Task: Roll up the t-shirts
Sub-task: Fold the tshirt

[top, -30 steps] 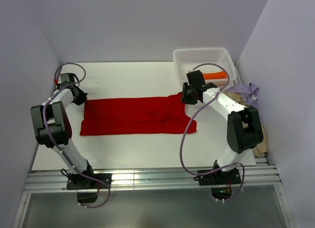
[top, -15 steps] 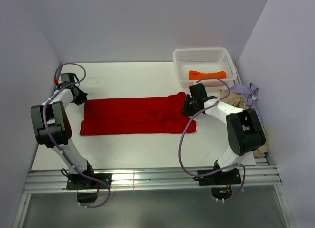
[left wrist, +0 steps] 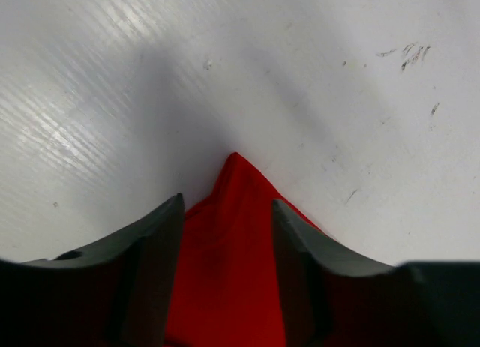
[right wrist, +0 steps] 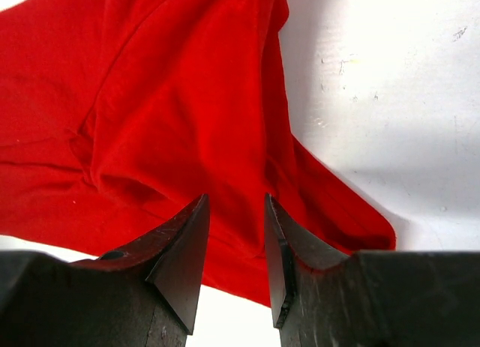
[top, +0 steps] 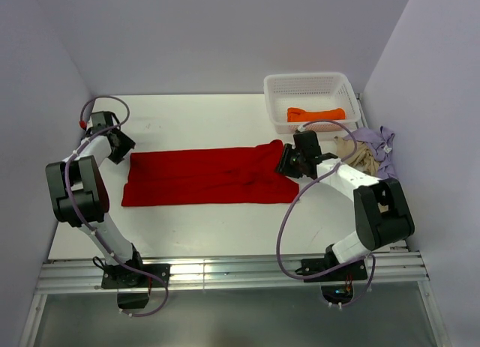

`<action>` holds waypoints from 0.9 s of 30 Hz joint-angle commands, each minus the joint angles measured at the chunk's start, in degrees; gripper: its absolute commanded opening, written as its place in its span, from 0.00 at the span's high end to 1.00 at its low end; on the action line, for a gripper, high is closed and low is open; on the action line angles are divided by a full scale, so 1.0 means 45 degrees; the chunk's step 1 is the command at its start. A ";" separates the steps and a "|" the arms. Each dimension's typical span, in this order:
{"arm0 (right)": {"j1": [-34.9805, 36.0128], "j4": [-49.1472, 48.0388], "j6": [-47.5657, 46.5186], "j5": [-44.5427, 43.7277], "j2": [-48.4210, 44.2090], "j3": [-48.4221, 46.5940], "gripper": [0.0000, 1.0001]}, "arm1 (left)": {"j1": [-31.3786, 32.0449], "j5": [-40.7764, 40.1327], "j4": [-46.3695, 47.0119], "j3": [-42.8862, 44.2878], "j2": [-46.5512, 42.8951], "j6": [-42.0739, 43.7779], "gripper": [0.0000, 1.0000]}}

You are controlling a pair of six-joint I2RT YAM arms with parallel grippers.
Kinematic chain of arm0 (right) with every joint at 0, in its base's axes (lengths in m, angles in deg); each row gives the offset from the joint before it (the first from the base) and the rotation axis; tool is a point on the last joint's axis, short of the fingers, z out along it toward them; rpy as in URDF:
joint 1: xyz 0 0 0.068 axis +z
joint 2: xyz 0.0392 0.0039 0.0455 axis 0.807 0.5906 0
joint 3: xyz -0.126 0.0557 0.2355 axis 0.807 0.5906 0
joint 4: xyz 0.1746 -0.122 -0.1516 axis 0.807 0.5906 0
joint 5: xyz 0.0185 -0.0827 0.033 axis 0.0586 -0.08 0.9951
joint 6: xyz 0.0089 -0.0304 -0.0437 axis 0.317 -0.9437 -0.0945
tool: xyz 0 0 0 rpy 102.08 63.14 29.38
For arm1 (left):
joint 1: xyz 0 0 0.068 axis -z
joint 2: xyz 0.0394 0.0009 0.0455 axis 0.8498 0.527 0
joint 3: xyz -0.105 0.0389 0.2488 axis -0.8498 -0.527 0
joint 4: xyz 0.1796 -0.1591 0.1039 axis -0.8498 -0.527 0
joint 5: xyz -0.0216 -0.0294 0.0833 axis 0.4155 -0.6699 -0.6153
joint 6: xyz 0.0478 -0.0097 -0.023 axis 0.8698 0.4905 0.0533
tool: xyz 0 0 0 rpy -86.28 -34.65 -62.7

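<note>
The red t-shirt (top: 202, 174) lies flat on the white table as a long folded strip. My left gripper (top: 124, 147) sits at its far-left corner. In the left wrist view that gripper (left wrist: 226, 201) is open, and the red corner (left wrist: 229, 279) lies loose between the fingers, its tip pointing away. My right gripper (top: 285, 163) is low over the shirt's right end. Seen from the right wrist, it (right wrist: 235, 198) stands open above rumpled red cloth (right wrist: 172, 100), pinching nothing. An orange t-shirt (top: 316, 114) lies in the basket. Beige (top: 358, 154) and lavender (top: 381, 145) t-shirts are heaped at the right.
The white mesh basket (top: 307, 79) stands at the back right, close behind my right gripper. The heap of shirts spills along the table's right edge. Grey walls close in the left, back and right sides. Bare white table (top: 202, 118) shows behind and in front of the red shirt.
My left gripper opened around the shirt's corner. My right gripper came from beside the basket toward me and down onto the shirt's right end.
</note>
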 commanded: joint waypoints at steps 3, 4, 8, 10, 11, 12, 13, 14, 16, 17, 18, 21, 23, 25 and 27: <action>-0.0071 -0.1266 0.0350 -0.0134 -0.0355 0.0648 0.59 | 0.0022 -0.0672 0.0292 -0.0550 -0.1792 -0.0356 0.39; -0.0091 -0.1500 0.0409 -0.0173 -0.0394 0.0862 0.59 | 0.0061 -0.0711 0.0448 -0.0802 -0.2317 -0.0396 0.38; -0.0091 -0.2300 0.0662 -0.0076 -0.0920 0.1468 0.61 | 0.1171 -0.0945 0.0528 -0.1370 -0.3899 -0.0844 0.29; -0.0071 -0.2516 0.0818 -0.0133 -0.1135 0.1935 0.62 | 0.1952 -0.0578 0.0566 -0.1759 -0.4407 -0.1079 0.29; -0.0091 -0.2576 0.0897 -0.0173 -0.1233 0.2074 0.63 | 0.2652 -0.0265 0.0779 -0.1936 -0.4644 -0.1273 0.29; -0.0091 -0.3022 0.0956 -0.0154 -0.1331 0.2230 0.63 | 0.3239 0.0202 0.1033 -0.2170 -0.4897 -0.1700 0.29; -0.0091 -0.3297 0.1092 -0.0095 -0.1409 0.2425 0.64 | 0.3612 0.0884 0.1287 -0.2675 -0.5422 -0.1917 0.30; -0.0110 -0.3435 0.1151 -0.0018 -0.1410 0.2504 0.64 | 0.4389 0.1122 0.1830 -0.2893 -0.5679 -0.2152 0.30; -0.0110 -0.3901 0.1346 0.0255 -0.1352 0.2777 0.65 | 0.5213 0.1281 0.2031 -0.3167 -0.6302 -0.2758 0.31; -0.0110 -0.4060 0.1386 0.0276 -0.1313 0.2856 0.66 | 0.5971 0.1107 0.2012 -0.3149 -0.6461 -0.2895 0.31; -0.0110 -0.4197 0.1444 0.0334 -0.1274 0.2953 0.66 | 0.6385 0.1105 0.1915 -0.3129 -0.6559 -0.3109 0.32; -0.0110 -0.4530 0.1639 0.0686 -0.1020 0.3110 0.67 | 0.7734 0.0501 0.1681 -0.2973 -0.6736 -0.3481 0.33; -0.0110 -0.4822 0.1757 0.0920 -0.1058 0.3305 0.67 | 0.8574 0.0325 0.1816 -0.3109 -0.6639 -0.3754 0.33; -0.0110 -0.4862 0.1913 0.0746 -0.1214 0.3441 0.67 | 0.9411 0.0012 0.2108 -0.3284 -0.6288 -0.3989 0.34; -0.0110 -0.4843 0.2049 0.0648 -0.1429 0.3501 0.67 | 0.9902 -0.0027 0.2362 -0.3325 -0.5705 -0.4282 0.34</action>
